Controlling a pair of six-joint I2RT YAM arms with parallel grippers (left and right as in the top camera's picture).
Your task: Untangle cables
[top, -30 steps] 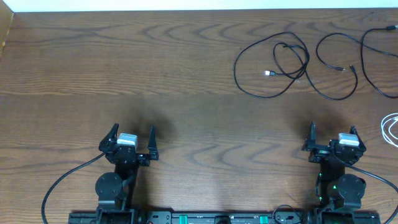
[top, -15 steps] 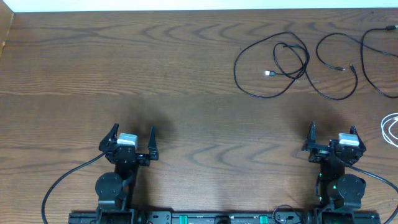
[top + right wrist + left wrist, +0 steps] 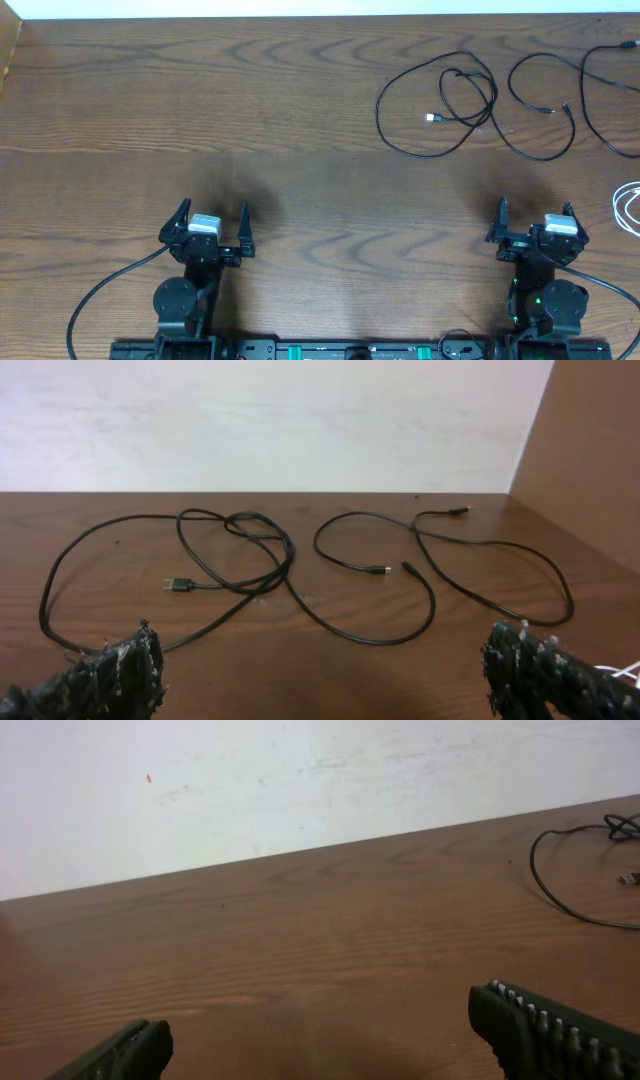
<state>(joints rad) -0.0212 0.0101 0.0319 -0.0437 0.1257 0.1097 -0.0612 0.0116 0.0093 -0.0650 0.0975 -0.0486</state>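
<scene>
Black cables (image 3: 432, 118) well ahead of right end effector (image 3: 535, 206), apart.

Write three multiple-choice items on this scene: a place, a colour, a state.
1. Where on the table do the black cables lie?
A. far right part
B. far left corner
C. between the arm bases

2. What colour is the cable at the table's right edge?
A. red
B. white
C. blue

3. How do the left gripper and right gripper stand?
A. both open, empty
B. both shut on cables
C. only the left shut

Answers: 1 A, overhead they lie far right; 2 B, it shows white against the wood; 3 A, both spread with nothing between.
</scene>
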